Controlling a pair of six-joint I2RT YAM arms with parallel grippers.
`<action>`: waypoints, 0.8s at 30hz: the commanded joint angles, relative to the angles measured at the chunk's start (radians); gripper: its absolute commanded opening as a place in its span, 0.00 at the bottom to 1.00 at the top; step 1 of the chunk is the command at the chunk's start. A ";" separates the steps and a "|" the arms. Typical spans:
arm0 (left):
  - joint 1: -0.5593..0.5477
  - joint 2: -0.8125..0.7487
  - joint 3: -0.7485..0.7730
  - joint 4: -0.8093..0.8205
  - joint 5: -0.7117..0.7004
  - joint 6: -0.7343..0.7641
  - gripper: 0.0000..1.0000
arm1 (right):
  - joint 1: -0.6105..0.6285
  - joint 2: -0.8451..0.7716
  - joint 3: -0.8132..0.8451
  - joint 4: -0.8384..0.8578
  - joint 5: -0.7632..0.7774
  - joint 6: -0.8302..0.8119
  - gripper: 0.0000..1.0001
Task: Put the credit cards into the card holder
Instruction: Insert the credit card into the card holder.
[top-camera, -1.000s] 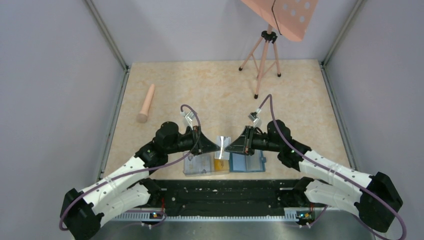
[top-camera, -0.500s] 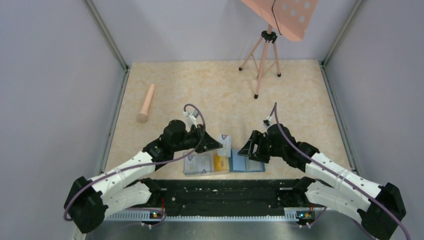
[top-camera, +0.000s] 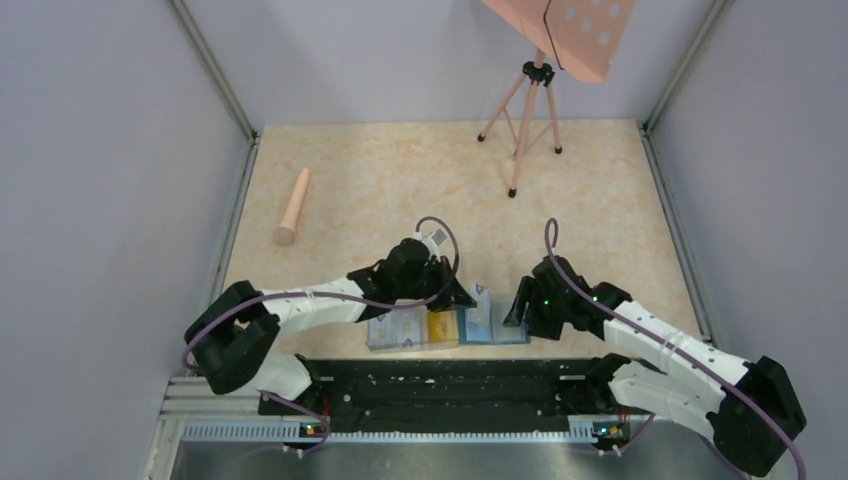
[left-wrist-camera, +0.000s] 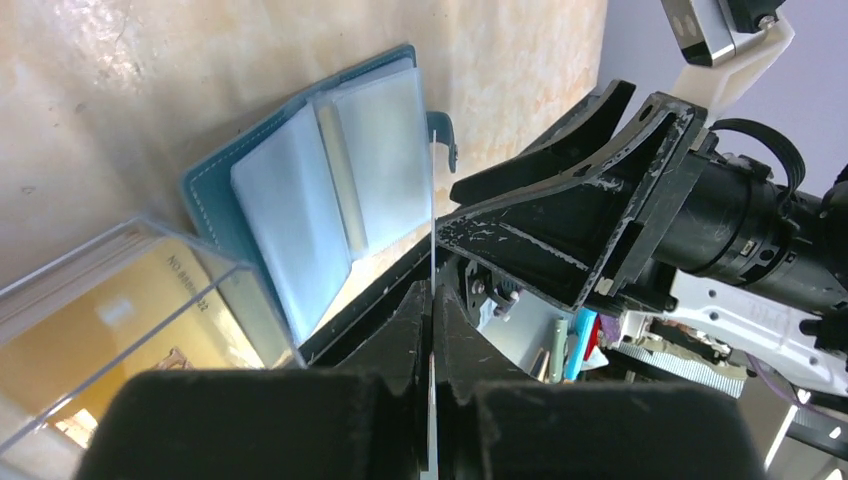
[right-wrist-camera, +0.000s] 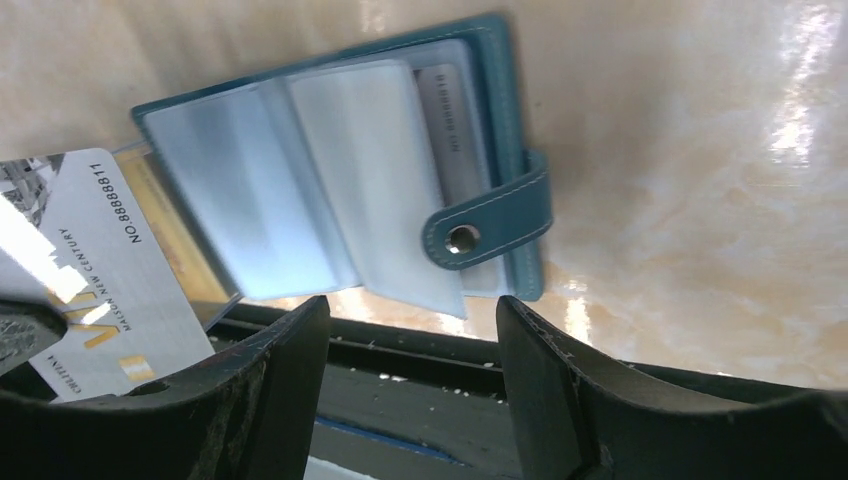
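The teal card holder (top-camera: 497, 328) lies open on the table near the front edge, its pale blue pockets up (left-wrist-camera: 300, 200) and its snap tab (right-wrist-camera: 490, 225) to one side. My left gripper (top-camera: 466, 297) is shut on a pale credit card (top-camera: 479, 299), held edge-on (left-wrist-camera: 431, 230) just above the holder's left part. The card's printed face shows in the right wrist view (right-wrist-camera: 100, 270). My right gripper (top-camera: 516, 306) is open and empty (right-wrist-camera: 410, 310) at the holder's right side. Yellow-orange cards (top-camera: 441, 325) lie in the clear box.
A clear plastic box (top-camera: 405, 330) of cards stands just left of the holder. A black rail (top-camera: 440, 380) runs along the front edge. A pink tripod (top-camera: 525, 110) stands at the back, and a pink cylinder (top-camera: 292, 207) lies at the far left.
My left gripper has carried the pale card rightward from above the clear box to over the card holder. My right gripper has drawn back to the right and nearer the front edge.
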 joint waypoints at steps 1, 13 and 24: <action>-0.037 0.075 0.079 0.014 -0.078 -0.025 0.00 | -0.054 0.025 -0.027 0.014 -0.005 -0.028 0.61; -0.088 0.242 0.198 -0.172 -0.190 -0.019 0.00 | -0.201 0.065 -0.117 0.120 -0.156 -0.091 0.45; -0.100 0.320 0.247 -0.229 -0.195 -0.009 0.00 | -0.207 0.153 -0.129 0.169 -0.188 -0.112 0.31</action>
